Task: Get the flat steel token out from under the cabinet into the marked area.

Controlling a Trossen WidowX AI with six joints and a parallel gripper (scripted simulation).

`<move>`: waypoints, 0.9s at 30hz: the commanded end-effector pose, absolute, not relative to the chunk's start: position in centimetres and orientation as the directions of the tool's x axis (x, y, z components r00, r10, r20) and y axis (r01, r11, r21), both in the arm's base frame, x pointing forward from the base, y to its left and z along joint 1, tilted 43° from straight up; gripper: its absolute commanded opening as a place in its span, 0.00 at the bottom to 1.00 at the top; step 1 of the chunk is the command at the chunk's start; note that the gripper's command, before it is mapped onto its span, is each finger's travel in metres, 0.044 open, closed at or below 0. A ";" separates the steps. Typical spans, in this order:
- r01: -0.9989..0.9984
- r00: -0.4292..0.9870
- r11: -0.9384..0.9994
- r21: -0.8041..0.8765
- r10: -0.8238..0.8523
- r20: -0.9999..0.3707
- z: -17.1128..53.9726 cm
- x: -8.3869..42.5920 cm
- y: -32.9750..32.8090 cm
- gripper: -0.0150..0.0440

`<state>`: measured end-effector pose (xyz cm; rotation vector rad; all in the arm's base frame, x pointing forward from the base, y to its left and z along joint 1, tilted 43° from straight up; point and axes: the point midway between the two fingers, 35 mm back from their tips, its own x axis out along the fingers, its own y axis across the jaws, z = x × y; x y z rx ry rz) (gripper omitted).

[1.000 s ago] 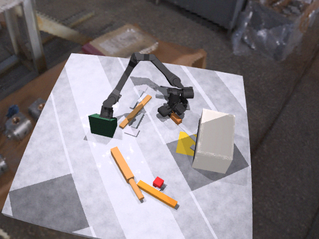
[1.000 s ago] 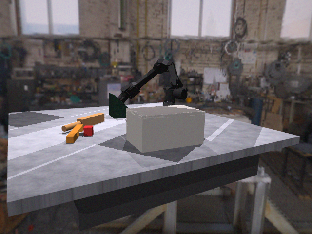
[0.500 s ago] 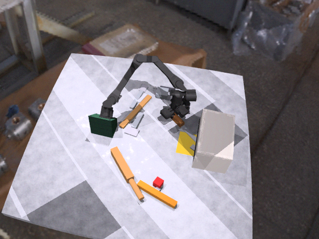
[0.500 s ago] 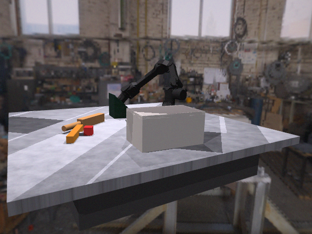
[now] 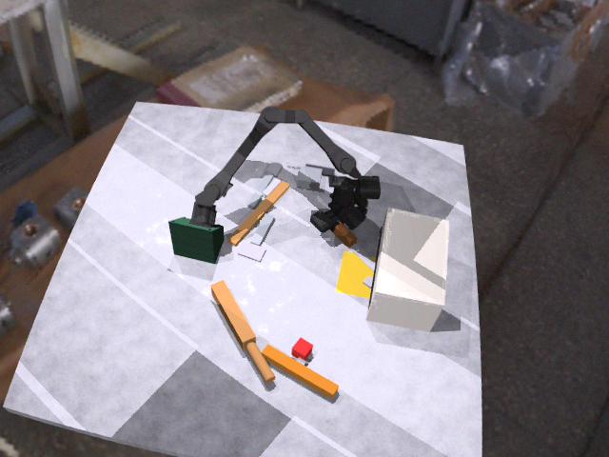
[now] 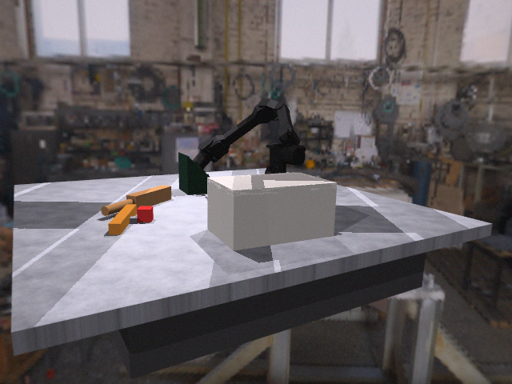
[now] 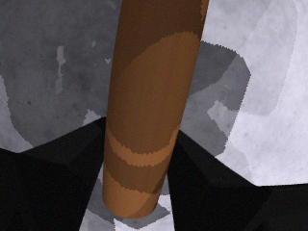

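Note:
My gripper [image 5: 338, 227] [image 7: 139, 130] is shut on a brown wooden rod [image 5: 345, 235] [image 7: 157, 84], which points down and forward toward the table. The rod is a tool's handle; a thin flat blade runs on from it over the back corner of the yellow marked area [image 5: 350, 276] toward the cabinet. The white cabinet [image 5: 410, 268] [image 6: 273, 210] stands just right of that area. A small grey flat piece [image 5: 367, 281] lies on the yellow at the cabinet's foot; I cannot tell if it is the token. In the exterior view the cabinet hides the gripper and only the arm [image 6: 285, 150] shows.
A flat orange stick [image 5: 259, 211] lies near the green arm base [image 5: 195, 239] [image 6: 192, 178]. An orange paddle [image 5: 233, 314] [image 6: 144, 196], an orange bar [image 5: 300, 369] [image 6: 122, 218] and a red cube [image 5: 302, 347] [image 6: 145, 214] lie at the table's front.

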<state>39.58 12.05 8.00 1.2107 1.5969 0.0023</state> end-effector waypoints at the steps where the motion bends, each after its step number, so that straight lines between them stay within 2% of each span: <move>1: 0.680 0.102 0.482 0.552 0.684 -0.723 7.7 40.1 11.6 0.25; 27: 0.681 0.101 0.483 0.551 0.683 -0.723 6.5 38.8 10.8 0.25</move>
